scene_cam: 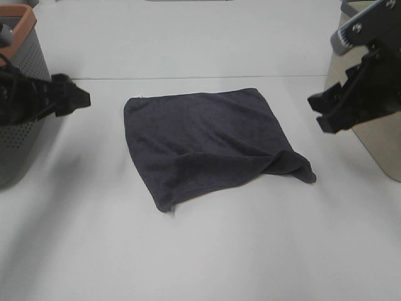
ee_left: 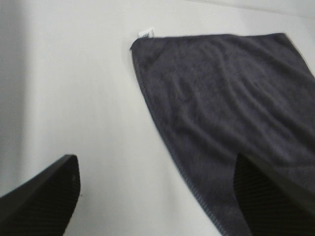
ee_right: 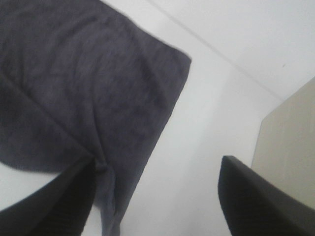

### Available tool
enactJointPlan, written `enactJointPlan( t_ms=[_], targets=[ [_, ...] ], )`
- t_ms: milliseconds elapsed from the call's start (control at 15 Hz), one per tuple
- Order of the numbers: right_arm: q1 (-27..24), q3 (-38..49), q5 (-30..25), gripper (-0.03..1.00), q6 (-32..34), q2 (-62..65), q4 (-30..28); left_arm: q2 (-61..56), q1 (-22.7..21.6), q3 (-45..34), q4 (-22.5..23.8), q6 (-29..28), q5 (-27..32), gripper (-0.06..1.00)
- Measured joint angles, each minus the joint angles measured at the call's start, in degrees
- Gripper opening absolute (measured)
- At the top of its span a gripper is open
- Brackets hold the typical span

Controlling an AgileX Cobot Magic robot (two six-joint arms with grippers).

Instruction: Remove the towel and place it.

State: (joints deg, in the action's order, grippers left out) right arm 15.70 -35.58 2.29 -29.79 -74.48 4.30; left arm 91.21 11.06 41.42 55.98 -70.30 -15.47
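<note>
On the table (scene_cam: pixel 207 257), mid-scene, the towel (scene_cam: pixel 210 147) is lying flat, long axis left-right. Left gripper (scene_cam: pixel 74 99) and right gripper (scene_cam: pixel 326 111) are hovering beside its ends, right nearer. Left wrist: jaws gaping, empty, towel (ee_left: pixel 231 113) ahead. Right wrist: jaws gaping, empty, off towel's (ee_right: pixel 83 88) right side; table open around.

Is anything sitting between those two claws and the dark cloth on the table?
Nothing visible does. The towel lies flat on bare table, with the left gripper off one side and the right gripper off the other, both open. Only empty tabletop separates each from it.
</note>
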Motion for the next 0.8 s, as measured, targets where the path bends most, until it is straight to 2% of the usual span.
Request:
enactJointPlan(
  t_ms=[133, 400, 467, 600, 667, 733, 800],
  targets=[
    [0.0, -4.9, -1.1, 0.69, 0.5, 2.2, 2.4, -0.5, 0.1, 7.4, 11.9, -11.2, 0.8, 0.79],
    [0.0, -15.8, -8.4, 0.68, 2.0, 2.2, 3.1, -0.6, 0.0, 23.0, 34.8, -33.3, 1.3, 0.79],
    [0.0, -21.5, -14.6, 0.68, 7.5, 1.4, 2.1, -0.6, 0.0, 29.6, 41.8, -42.9, 0.2, 0.79],
    [0.0, -30.1, -23.6, 0.68, 14.8, -2.0, -4.3, -0.6, -0.5, 34.7, 43.1, -44.9, -0.2, 0.79],
    [0.0, -32.7, -26.8, 0.68, 16.3, -3.2, -6.2, -0.6, -1.1, 36.4, 43.3, -44.6, 0.1, 0.79],
    [0.0, -37.2, -32.7, 0.68, 18.4, -5.4, -9.6, -0.6, -1.5, 37.2, 43.4, -44.1, 0.6, 0.79],
    [0.0, -41.7, -38.4, 0.68, 20.6, -7.4, -13.0, -0.7, -1.8, 38.4, 43.5, -40.9, 3.8, 0.78]
  ],
)
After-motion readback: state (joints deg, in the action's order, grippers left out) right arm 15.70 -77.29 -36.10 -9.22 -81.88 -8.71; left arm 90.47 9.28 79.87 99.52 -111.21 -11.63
